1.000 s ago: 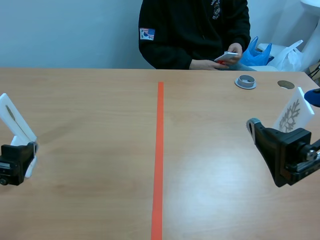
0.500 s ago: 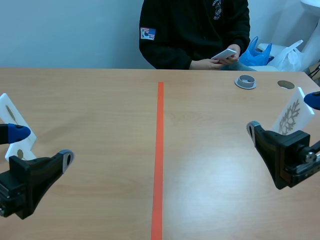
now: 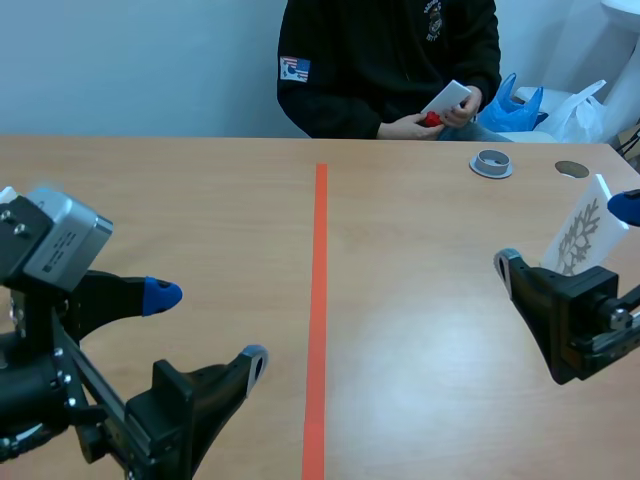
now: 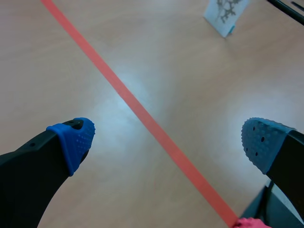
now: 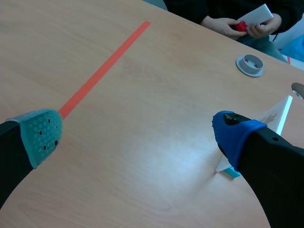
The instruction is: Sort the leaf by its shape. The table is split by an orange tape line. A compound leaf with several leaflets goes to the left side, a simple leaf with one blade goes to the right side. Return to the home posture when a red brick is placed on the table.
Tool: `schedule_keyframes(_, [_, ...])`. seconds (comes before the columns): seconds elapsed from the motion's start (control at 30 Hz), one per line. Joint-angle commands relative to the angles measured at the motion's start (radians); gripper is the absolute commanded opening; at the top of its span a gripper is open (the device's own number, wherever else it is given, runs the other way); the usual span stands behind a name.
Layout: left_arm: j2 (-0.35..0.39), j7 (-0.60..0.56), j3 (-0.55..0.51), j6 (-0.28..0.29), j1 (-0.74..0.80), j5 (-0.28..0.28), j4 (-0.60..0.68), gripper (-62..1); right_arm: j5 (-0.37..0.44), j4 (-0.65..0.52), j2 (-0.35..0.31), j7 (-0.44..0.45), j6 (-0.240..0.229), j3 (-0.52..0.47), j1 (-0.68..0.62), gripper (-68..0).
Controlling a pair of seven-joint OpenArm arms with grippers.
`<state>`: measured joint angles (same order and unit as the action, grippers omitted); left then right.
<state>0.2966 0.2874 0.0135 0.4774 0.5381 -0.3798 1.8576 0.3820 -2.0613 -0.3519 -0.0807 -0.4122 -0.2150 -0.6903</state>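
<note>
A white card printed with a compound leaf stands on the right side of the table, also seen in the left wrist view. In the right wrist view the card is just beyond one fingertip. My right gripper is open and holds nothing. My left gripper is open low on the left side, pointing across the orange tape line, with bare table between its fingers. The person holds a small red thing and a white card.
A grey ring and a round grey disc lie at the far right of the table. Blue and white bags sit behind them. The person sits across the table at the far edge.
My left arm has swung up and in from the left edge toward the middle, leaving the white card there; its bulk now hides that card. The person's hands turned and a red thing shows.
</note>
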Motion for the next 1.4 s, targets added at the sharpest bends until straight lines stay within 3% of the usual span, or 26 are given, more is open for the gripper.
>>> schedule_keyframes(0.0, [-0.003, -0.013, -0.013, 0.004, -0.016, 0.002, 0.005, 1.4, 0.007, -0.001, -0.002, 0.012, 0.0, -0.008, 0.008, 0.4])
schedule_keyframes(1.13, [-0.003, -0.028, -0.013, 0.005, -0.02, 0.002, 0.005, 1.4, 0.007, 0.001, -0.003, 0.012, 0.0, -0.008, 0.009, 0.4])
schedule_keyframes(1.37, [-0.002, -0.028, -0.013, 0.005, -0.02, 0.002, 0.005, 1.4, 0.008, 0.066, -0.003, 0.022, -0.011, 0.014, 0.022, 0.4])
